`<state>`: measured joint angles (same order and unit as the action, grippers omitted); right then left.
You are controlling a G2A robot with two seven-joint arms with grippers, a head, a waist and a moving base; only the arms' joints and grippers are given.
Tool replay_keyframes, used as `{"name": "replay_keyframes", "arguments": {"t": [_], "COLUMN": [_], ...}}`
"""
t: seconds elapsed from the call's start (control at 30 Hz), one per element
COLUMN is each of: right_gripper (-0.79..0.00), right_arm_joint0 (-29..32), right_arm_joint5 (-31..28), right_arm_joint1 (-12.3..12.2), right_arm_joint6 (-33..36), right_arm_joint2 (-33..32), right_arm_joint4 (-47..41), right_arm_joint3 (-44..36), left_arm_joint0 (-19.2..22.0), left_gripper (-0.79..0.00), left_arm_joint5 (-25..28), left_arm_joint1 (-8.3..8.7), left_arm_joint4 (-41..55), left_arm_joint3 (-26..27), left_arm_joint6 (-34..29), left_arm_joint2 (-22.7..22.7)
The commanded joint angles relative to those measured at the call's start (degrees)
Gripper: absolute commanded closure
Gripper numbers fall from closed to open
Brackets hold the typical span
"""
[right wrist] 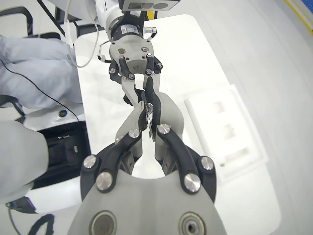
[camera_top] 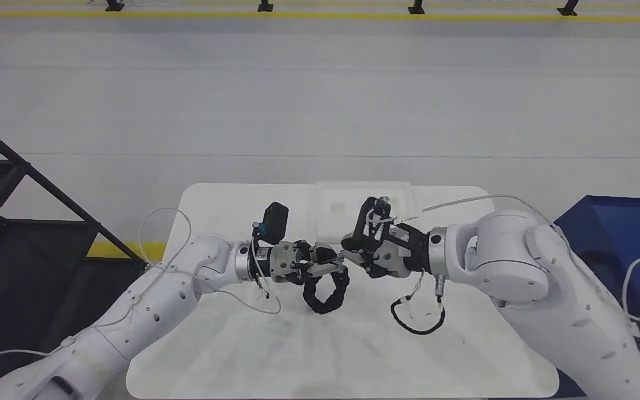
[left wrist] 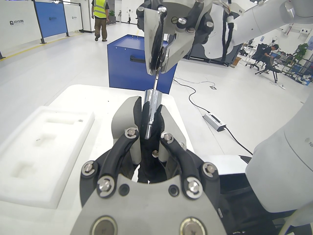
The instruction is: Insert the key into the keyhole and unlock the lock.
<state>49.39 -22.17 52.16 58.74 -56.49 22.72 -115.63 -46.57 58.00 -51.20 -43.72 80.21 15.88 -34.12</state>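
Two-armed key insertion, mid-air stage. The left gripper [left wrist: 149, 103] is clamping the lock [left wrist: 150, 116]. Its fingers are closed tight on either side, so that the lock's chrome end is projecting past the fingertips toward the opposite arm. The right gripper [left wrist: 158, 69] is facing it tip to tip, with its fingers pinched shut on the head of the key [left wrist: 155, 81]. The key's blade is pointing in line with the lock's long axis and is meeting its end face; how far the blade is entering cannot be told. Both grippers are hanging in the air over the middle of the table [camera_top: 300, 350], the left arm coming in from the left edge and the right arm from the right edge. A black loop [camera_top: 325, 292] is hanging beneath the left gripper, well above the table top. A white foam tray [camera_top: 365, 200] with rectangular recesses is lying against the middle of the far edge. A blue box [left wrist: 137, 59] is standing on the floor beyond the right edge.
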Motion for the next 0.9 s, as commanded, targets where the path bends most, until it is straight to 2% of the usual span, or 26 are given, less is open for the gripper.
{"name": "replay_keyframes", "arguments": {"t": [0.0, 0.23, 0.27, 0.3, 0.33, 0.5, 0.87], "right_gripper": [0.000, 0.000, -0.157, -0.594, -0.785, -0.785, -0.785], "right_arm_joint0": [0.3, 1.6, 1.7, 1.9, 2.0, 2.7, 5.2], "right_arm_joint5": [2.7, 8.1, 8.3, 8.7, 9.0, 9.3, 8.3], "right_arm_joint1": [0.0, -0.1, -0.1, -0.1, -0.1, -0.2, -0.8], "right_arm_joint6": [0.9, 1.8, 1.9, 2.0, 2.1, 1.8, 1.7], "right_arm_joint2": [-0.3, -1.6, -1.7, -1.8, -1.8, -2.8, -5.5], "right_arm_joint4": [-2.2, -7.0, -7.1, -7.4, -7.7, -8.2, -8.5], "right_arm_joint3": [0.5, 1.6, 1.5, 1.7, 1.7, 1.9, 1.5], "left_arm_joint0": [0.0, 0.1, 0.2, 0.2, 0.3, 0.2, -0.7], "left_gripper": [0.000, 0.000, 0.000, 0.000, 0.000, 0.000, 0.000], "left_arm_joint5": [0.0, 0.0, 0.0, 0.0, 0.0, -0.4, -6.3], "left_arm_joint1": [-0.04, -0.23, -0.27, -0.32, -0.37, -0.70, -2.41], "left_arm_joint4": [-0.4, -2.3, -2.6, -3.0, -3.5, -7.4, -18.5], "left_arm_joint3": [-0.1, -0.6, -0.7, -1.0, -1.2, -3.3, -8.1], "left_arm_joint6": [0.5, 1.9, 2.0, 2.0, 2.0, 0.8, -2.8], "left_arm_joint2": [0.1, 0.3, 0.3, 0.3, 0.2, -0.7, 0.0]}}
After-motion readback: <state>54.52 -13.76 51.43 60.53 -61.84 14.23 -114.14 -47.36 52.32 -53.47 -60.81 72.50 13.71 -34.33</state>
